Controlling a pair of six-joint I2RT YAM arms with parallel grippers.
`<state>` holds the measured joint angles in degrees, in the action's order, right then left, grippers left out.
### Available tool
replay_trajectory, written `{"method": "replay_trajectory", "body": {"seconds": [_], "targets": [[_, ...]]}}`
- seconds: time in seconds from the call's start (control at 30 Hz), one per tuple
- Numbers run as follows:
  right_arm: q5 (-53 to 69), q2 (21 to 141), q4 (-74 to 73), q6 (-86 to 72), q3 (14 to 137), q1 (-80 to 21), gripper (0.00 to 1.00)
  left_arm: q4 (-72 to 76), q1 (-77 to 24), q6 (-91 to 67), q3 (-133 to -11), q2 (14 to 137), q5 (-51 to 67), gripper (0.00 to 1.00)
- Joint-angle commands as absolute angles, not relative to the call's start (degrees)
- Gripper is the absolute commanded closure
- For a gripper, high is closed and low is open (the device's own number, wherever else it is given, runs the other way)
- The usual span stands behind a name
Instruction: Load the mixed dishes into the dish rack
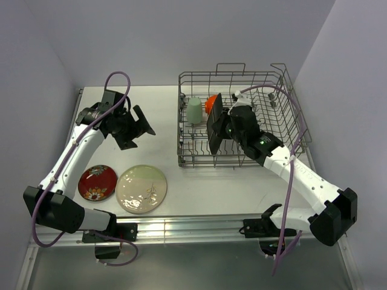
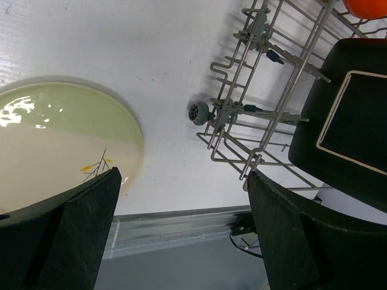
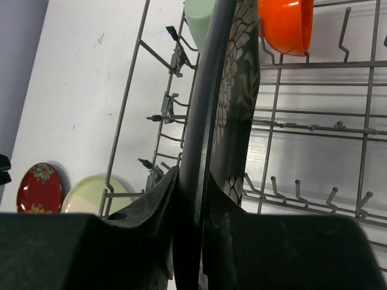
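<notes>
Already in rack (image 1: 289,109): green cup (image 1: 193,110), orange bowl (image 1: 211,103). Black plate (image 1: 214,128) on edge inside rack, pinched between closed fingers of right claw (image 3: 190,202), not yet released. Still to load: red plate (image 1: 97,182), cream plate (image 1: 141,188), flat on table (image 1: 163,121). Left claw (image 1: 136,132) wide open, empty

Right claw (image 1: 224,128) grips black plate (image 1: 213,142) upright inside dish rack (image 1: 199,161).
</notes>
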<state>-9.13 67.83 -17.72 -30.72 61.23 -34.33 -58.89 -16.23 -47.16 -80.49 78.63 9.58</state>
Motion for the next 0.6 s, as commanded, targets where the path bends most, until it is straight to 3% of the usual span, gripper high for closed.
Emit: {"method": "replay_trajectory", "body": {"seconds": [0.0, 0.57], "targets": [[-11.60, 66.27, -6.59, -29.88, 61.79, -35.59, 1.00, -57.57, -16.52, -45.70, -79.81, 78.22, 9.14, 0.08], [-20.75, 64.07, 2.28, -32.08, 49.22, -39.90, 1.00, -57.74, -16.61, -46.49, -76.12, 76.73, 8.53, 0.08]]}}
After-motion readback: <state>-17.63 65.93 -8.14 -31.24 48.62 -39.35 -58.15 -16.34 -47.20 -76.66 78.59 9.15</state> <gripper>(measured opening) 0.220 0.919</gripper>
